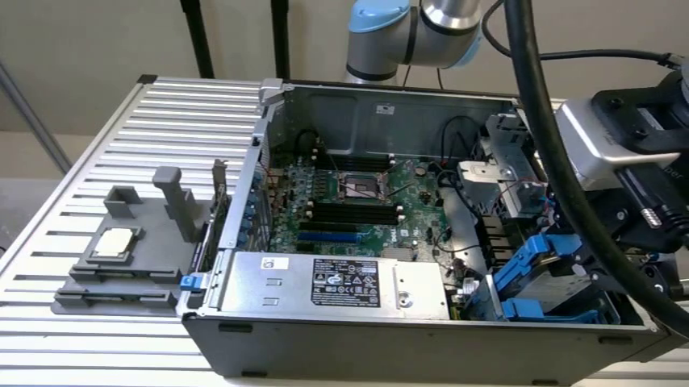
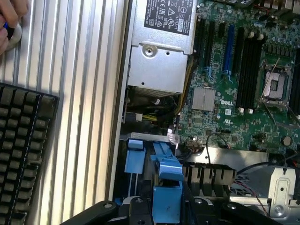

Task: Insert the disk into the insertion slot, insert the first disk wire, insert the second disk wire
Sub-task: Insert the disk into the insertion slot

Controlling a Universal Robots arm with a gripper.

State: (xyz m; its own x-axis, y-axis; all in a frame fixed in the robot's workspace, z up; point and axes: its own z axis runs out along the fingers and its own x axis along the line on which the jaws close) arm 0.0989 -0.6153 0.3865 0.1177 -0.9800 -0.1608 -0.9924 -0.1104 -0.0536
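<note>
**Disk pinched at the slot**

The gripper [image 2: 168, 213] pinches the disk [image 2: 167, 190] by its blue frame, jaws pressed against either side. In the exterior view, disk and gripper sit over the insertion slot [image 1: 530, 309], at 4 o'clock in the open computer case [image 1: 377, 351].

We see a silver-grey arm [image 1: 450, 28] with pale blue joint caps [image 1: 379, 18], a thick black cable [image 1: 544, 145], and a black gripper [image 2: 167, 208] body studded with small screws [image 2: 108, 205].
</note>
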